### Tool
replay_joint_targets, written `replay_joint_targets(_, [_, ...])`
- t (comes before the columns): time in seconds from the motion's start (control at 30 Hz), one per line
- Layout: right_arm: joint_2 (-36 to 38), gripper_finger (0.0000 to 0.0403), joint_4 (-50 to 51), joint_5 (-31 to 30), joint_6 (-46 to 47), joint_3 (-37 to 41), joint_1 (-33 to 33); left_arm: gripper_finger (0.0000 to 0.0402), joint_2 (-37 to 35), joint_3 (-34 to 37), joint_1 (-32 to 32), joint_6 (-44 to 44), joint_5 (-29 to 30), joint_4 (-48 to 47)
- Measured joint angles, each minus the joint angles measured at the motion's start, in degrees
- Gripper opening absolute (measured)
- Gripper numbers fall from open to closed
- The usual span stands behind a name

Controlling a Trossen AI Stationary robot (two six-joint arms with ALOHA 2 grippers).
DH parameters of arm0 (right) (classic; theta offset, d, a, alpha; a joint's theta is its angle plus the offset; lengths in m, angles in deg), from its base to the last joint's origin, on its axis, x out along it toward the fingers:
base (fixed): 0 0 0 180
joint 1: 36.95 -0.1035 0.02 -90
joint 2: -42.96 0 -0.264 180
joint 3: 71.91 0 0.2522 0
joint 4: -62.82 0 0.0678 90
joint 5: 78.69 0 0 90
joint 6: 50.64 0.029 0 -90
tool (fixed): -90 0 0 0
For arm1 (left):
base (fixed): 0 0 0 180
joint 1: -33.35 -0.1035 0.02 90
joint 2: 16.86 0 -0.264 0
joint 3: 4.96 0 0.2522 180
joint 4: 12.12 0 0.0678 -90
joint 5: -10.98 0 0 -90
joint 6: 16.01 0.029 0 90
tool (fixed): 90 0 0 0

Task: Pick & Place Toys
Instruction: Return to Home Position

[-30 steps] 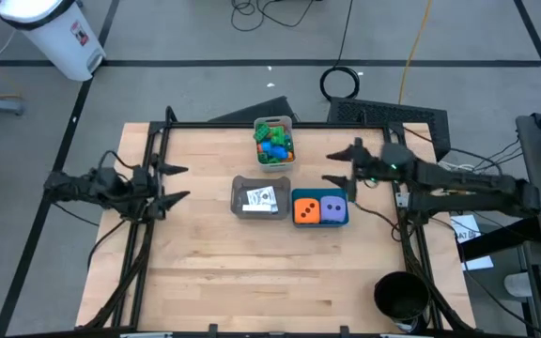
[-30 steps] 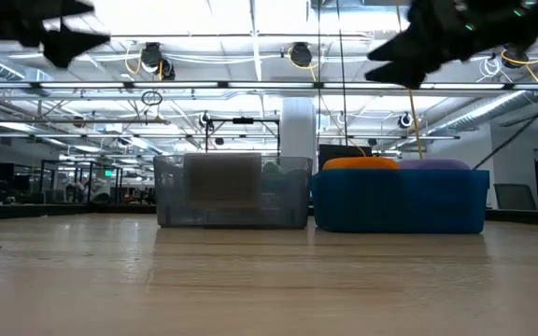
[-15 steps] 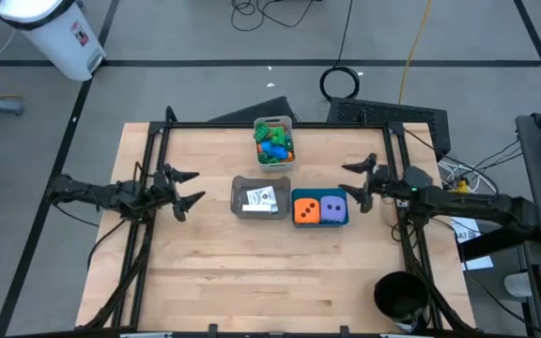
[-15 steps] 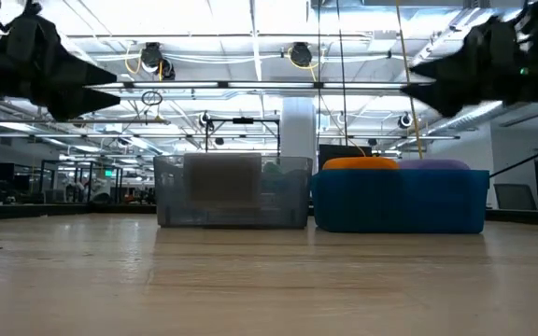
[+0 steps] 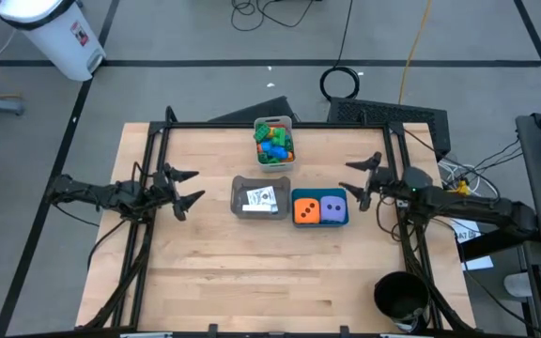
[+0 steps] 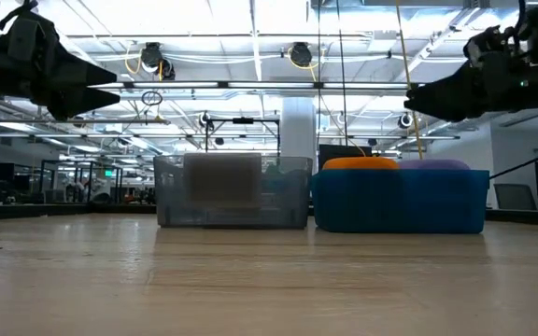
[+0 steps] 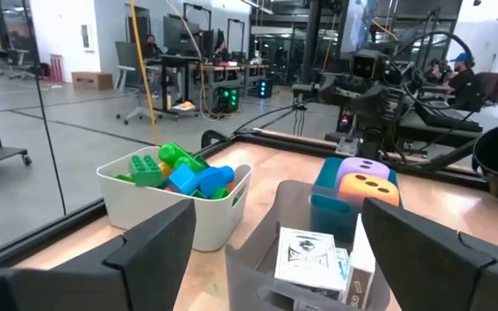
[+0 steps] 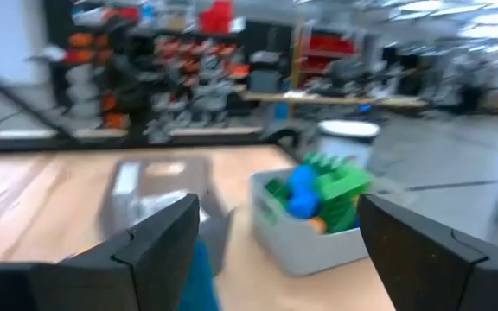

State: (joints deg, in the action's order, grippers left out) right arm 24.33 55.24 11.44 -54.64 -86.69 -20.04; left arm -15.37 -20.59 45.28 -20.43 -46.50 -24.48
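Note:
The toys lie in three bins mid-table. Coloured bricks (image 5: 273, 143) fill the pale bin (image 5: 260, 124) at the far side. White-edged cards (image 5: 261, 198) stand in the grey bin (image 5: 238, 199). An orange die (image 5: 306, 210) and a purple die (image 5: 333, 209) sit in the teal bin (image 5: 319, 223). My left gripper (image 5: 195, 186) hovers open, pointing level at the grey bin from the left. My right gripper (image 5: 350, 180) hovers open just right of the teal bin, pointing level toward it. In the wrist views, the left gripper (image 7: 279, 216) and right gripper (image 8: 279, 207) have nothing between their fingers.
A black frame rail (image 5: 270, 124) runs along the table's far edge, and rails stand at both sides. Bare wood (image 5: 270, 282) stretches across the near half of the table. A black bucket (image 5: 400, 299) stands on the table's near right corner.
Both grippers have come down from higher up and now hang level above the table. The left one has shifted a little toward the grey bin. The right one has drawn back toward the table's right and near side. Both have stayed open; the bins and toys have kept still.

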Motion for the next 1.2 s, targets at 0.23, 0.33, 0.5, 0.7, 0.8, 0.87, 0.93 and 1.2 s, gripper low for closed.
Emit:
replay_joint_targets(0.23, [10.4,0.0303,6.8,-6.2,0.0,0.0,0.4,0.0337,0.0,0.0,0.0,0.2,0.0,0.1])
replay_joint_targets(0.33, [12.3,0.0302,9.8,-6.0,0.4,0.1,0.3,0.0337,0.0,0.0,0.0,0.2,0.0,0.1])
replay_joint_targets(0.5, [12.2,0.0305,9.6,-6.1,0.2,0.1,0.3,0.0337,0.0,0.0,0.0,0.2,0.0,0.1])
replay_joint_targets(0.7, [12.1,0.0302,9.6,-6.1,0.1,0.1,0.3,0.0337,0.0,0.0,0.0,0.1,0.0,0.1])
replay_joint_targets(0.8, [12.1,0.0304,9.6,-6.0,0.1,0.1,0.3,0.0337,0.0,0.0,0.0,0.1,0.0,0.1])
replay_joint_targets(0.87, [12.1,0.0304,9.6,-6.1,0.1,0.1,0.3,0.0337,0.0,0.0,0.0,0.1,0.0,0.1])
replay_joint_targets(0.93, [12.1,0.0303,9.6,-6.1,0.1,0.1,0.3,0.0337,0.0,0.0,0.0,0.1,0.0,0.1])
replay_joint_targets(1.2, [12.1,0.0304,9.6,-6.1,0.1,0.1,0.3,0.0337,0.0,0.0,0.0,0.0,0.0,0.1])
